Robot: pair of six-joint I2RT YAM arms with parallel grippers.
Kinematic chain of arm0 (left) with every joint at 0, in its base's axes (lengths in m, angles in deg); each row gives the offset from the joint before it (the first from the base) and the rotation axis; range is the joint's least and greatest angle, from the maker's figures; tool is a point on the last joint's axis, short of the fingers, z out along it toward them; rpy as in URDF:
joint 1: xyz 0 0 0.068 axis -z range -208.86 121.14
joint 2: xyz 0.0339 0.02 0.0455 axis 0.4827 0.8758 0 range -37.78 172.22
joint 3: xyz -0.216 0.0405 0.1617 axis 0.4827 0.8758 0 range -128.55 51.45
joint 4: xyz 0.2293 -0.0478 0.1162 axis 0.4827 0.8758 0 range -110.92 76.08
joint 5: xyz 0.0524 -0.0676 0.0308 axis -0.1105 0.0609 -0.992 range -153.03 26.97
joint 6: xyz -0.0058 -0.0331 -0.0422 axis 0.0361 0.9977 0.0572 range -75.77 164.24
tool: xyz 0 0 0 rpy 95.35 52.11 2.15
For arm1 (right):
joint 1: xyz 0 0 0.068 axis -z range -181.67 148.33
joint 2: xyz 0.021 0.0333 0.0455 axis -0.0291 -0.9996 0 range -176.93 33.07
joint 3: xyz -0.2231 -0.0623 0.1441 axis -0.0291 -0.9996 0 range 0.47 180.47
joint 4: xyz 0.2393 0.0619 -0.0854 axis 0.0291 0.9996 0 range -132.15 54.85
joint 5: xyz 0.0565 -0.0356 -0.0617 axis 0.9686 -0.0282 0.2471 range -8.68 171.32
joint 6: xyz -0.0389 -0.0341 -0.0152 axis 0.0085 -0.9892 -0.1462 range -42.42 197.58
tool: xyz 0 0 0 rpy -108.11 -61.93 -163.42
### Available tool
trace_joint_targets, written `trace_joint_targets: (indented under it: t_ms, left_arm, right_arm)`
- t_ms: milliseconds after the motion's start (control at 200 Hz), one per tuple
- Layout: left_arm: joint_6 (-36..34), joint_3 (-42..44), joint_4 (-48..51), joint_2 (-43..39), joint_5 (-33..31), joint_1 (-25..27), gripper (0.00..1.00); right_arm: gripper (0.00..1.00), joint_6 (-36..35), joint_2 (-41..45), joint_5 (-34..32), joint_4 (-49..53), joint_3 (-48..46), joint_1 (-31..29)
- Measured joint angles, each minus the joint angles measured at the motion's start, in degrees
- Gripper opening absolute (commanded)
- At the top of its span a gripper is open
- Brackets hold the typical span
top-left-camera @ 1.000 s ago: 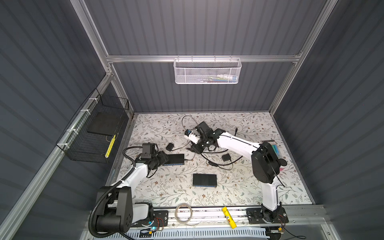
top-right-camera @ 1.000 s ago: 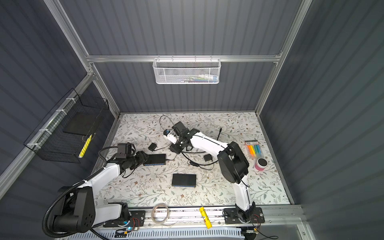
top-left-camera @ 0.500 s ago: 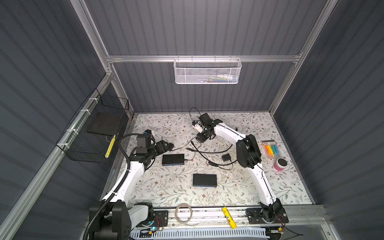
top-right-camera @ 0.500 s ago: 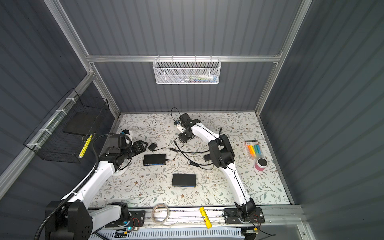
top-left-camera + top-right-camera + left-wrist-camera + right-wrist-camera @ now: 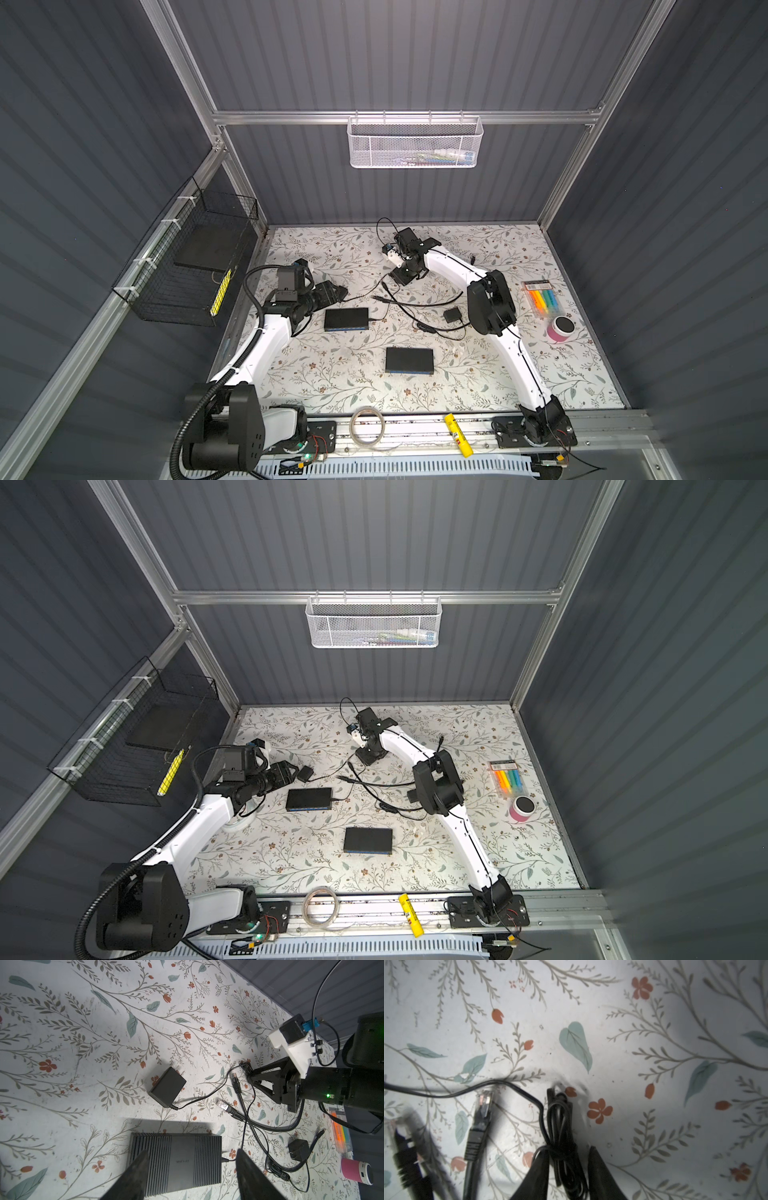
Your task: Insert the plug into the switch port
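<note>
Your left gripper point(image 5: 192, 1151) hangs partly open over the switch point(image 5: 174, 1159). Your right gripper point(image 5: 568, 1148) narrowly straddles the coiled cord point(image 5: 560, 1118); I cannot tell whether it pinches. In both top views the plug point(image 5: 481, 1118) lies at the switch's two o'clock.

The floral table point(image 5: 478, 386) carries two switches point(image 5: 346, 319), cables point(image 5: 415, 303), adapters point(image 5: 452, 314) and markers point(image 5: 543, 302).

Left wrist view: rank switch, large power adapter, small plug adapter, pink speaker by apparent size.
1. switch, nearest the camera
2. large power adapter
3. pink speaker
4. small plug adapter
</note>
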Motion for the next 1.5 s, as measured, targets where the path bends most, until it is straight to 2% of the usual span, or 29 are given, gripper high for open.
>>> trace_joint_targets:
  t_ms: [155, 435, 715, 926, 1086, 1256, 1386, 1496]
  left_arm:
    - [-0.22, 0.00, -0.04, 0.02, 0.31, -0.42, 0.65]
    - [-0.24, 0.28, -0.37, -1.07, 0.83, -1.33, 0.65]
    - [-0.17, 3.69, -1.77, -5.64, 0.85, -2.97, 0.65]
    - [0.90, 4.83, -2.45, -5.79, 0.79, -4.13, 0.64]
    - [1.62, 5.18, -2.43, -5.79, 0.59, -5.68, 0.64]
    - [2.45, 5.22, -2.51, -5.77, 0.57, -7.15, 0.64]
    - [3.04, 5.25, -2.67, -5.42, 0.59, -7.54, 0.64]
    - [3.56, 5.25, -2.67, -4.44, 0.59, -7.69, 0.64]
  right_arm:
    - [0.09, 0.33, -0.11, -0.22, 0.76, 0.55, -0.55]
    - [0.02, 2.34, -0.07, -0.87, 0.24, 2.25, -2.51]
    - [0.01, 4.31, 2.64, -0.22, -4.02, 7.78, -9.84]
    - [0.02, 7.93, 2.91, 2.01, -7.87, 8.41, -15.04]
    - [0.03, 11.52, 0.90, 3.56, -11.37, 9.31, -15.65]
    - [0.06, 14.91, -7.08, 4.48, -13.29, 15.72, -15.13]
    - [0.07, 17.92, -10.27, 5.20, -14.19, 16.22, -14.91]
    - [0.16, 20.26, -10.99, 5.35, -14.58, 16.22, -14.91]
